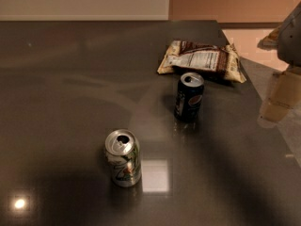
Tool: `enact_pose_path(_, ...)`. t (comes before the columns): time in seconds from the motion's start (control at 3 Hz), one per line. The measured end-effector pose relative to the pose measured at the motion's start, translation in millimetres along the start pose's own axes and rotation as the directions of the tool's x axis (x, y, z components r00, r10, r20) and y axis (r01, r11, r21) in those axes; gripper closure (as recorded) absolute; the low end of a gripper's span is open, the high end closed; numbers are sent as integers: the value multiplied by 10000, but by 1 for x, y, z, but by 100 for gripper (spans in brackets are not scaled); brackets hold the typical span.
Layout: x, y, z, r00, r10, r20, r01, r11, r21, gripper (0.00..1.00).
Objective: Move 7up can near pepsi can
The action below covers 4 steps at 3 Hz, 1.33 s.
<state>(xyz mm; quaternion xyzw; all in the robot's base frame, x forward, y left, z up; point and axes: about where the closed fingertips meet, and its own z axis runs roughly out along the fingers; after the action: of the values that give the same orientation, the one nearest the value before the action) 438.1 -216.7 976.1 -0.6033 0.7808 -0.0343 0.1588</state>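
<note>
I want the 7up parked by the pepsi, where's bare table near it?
Bare table lies left of the pepsi can and in front of it, toward the 7up can. Behind it the chip bag crowds close. The gripper hangs at the right edge.
</note>
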Motion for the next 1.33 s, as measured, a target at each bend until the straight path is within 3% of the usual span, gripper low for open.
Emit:
enact_pose_path(0.67, -7, 2, 0, 9999, -146, 90, 148, 9997, -201, 0)
enact_pose_path(1.0, -31, 15, 5, 9957, -658, 648, 695, 9959, -573, 0)
enact_pose_path(1.33, -66, 39, 11, 9764, -1412, 1633, 1582, 9826, -967, 0)
